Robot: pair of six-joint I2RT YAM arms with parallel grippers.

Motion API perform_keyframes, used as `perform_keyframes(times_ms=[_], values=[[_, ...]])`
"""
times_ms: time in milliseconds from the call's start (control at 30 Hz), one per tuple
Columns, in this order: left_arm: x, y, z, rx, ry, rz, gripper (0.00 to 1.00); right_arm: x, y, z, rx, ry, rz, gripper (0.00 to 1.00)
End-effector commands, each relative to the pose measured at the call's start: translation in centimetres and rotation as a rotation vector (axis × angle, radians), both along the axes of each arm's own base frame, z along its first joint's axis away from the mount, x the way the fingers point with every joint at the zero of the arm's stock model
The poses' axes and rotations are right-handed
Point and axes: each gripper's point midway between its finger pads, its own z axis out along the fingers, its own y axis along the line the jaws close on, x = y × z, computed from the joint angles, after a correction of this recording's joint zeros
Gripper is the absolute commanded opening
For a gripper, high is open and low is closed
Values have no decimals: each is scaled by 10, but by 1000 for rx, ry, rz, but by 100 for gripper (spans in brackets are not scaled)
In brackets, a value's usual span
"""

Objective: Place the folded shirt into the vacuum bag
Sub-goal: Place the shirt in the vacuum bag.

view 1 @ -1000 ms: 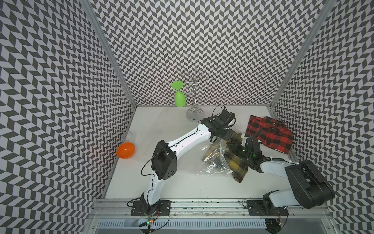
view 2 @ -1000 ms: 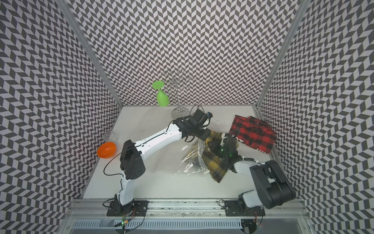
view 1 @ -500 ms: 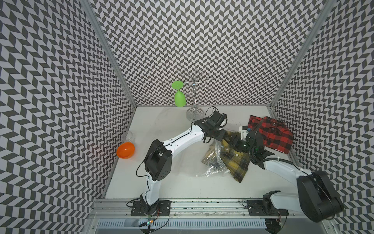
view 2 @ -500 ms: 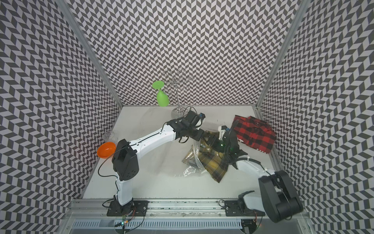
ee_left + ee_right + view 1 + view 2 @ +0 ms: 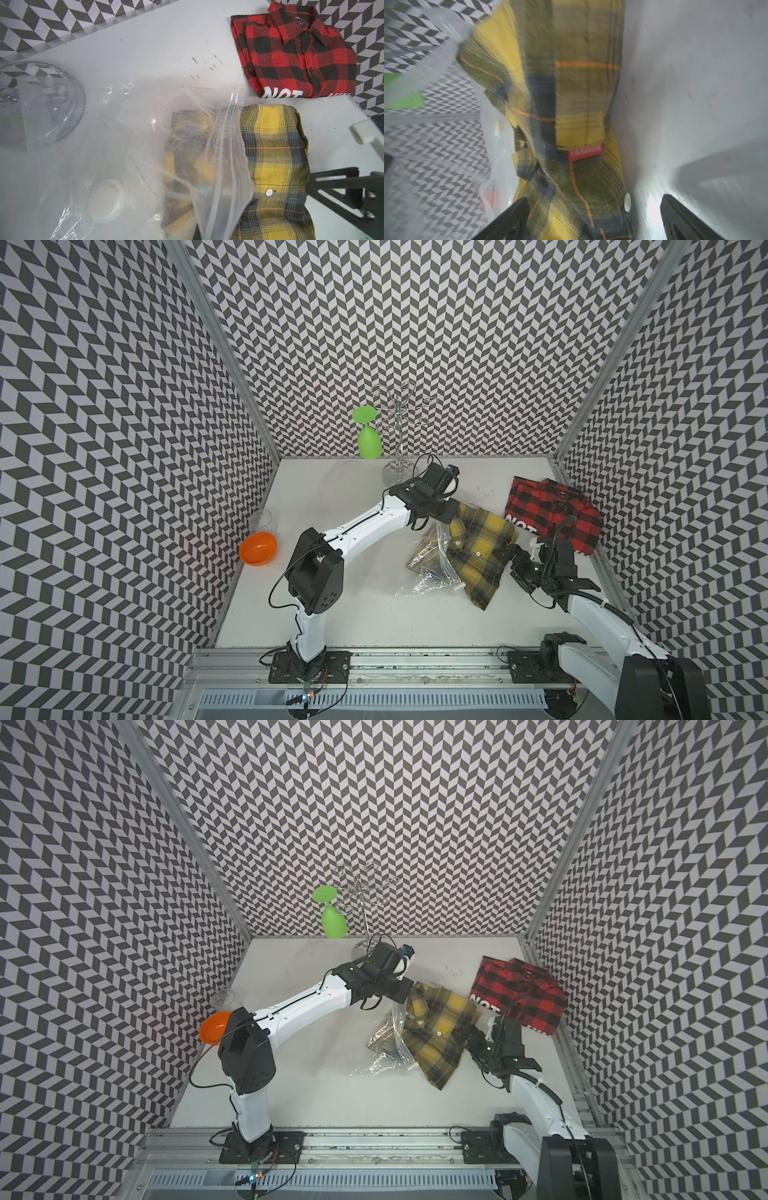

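Note:
The folded shirt [image 5: 478, 545] [image 5: 436, 1036], yellow and dark plaid, lies at mid-table. Its left part is inside the mouth of the vacuum bag [image 5: 430, 574] [image 5: 380, 1058]; the rest lies outside on the table. My left gripper [image 5: 445, 515] [image 5: 395, 995] is shut on the bag's upper edge and holds it lifted. The left wrist view shows the zip strip [image 5: 226, 155] draped over the shirt [image 5: 274, 166], and the white valve cap [image 5: 106, 204]. My right gripper [image 5: 515, 560] [image 5: 469, 1036] [image 5: 593, 217] is open at the shirt's right edge [image 5: 571, 104], with cloth loose between its fingers.
A second folded shirt [image 5: 550, 512] [image 5: 291, 58], red and black, lies at the back right near the wall. A wire rack on a glass base [image 5: 395, 477] with a hanging green glass [image 5: 369, 441] stands at the back. An orange bowl [image 5: 257, 547] and a clear cup [image 5: 261, 520] sit at the left edge.
My right gripper has opened, let go of the yellow shirt and drawn back a little to the right. The left gripper still holds the bag's edge and has shifted slightly left.

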Motion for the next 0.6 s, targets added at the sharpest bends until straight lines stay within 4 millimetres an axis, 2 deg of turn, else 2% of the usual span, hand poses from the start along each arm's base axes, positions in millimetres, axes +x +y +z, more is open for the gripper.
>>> perform_keyframes(times_ms=[0, 167, 367, 433, 567], values=[[3, -9, 18, -65, -37, -26, 2, 3, 12, 2, 44, -65, 65, 99], [-7, -22, 8, -62, -18, -81, 2, 13, 24, -8, 65, -80, 113, 92], [-25, -36, -7, -27, 9, -169, 1, 23, 49, -13, 21, -114, 219, 55], [-30, -39, -13, -12, 17, -195, 1, 30, 51, -6, -19, -133, 244, 42], [-38, -53, -17, -2, 23, -236, 0, 38, 65, 20, -53, -195, 337, 37]])
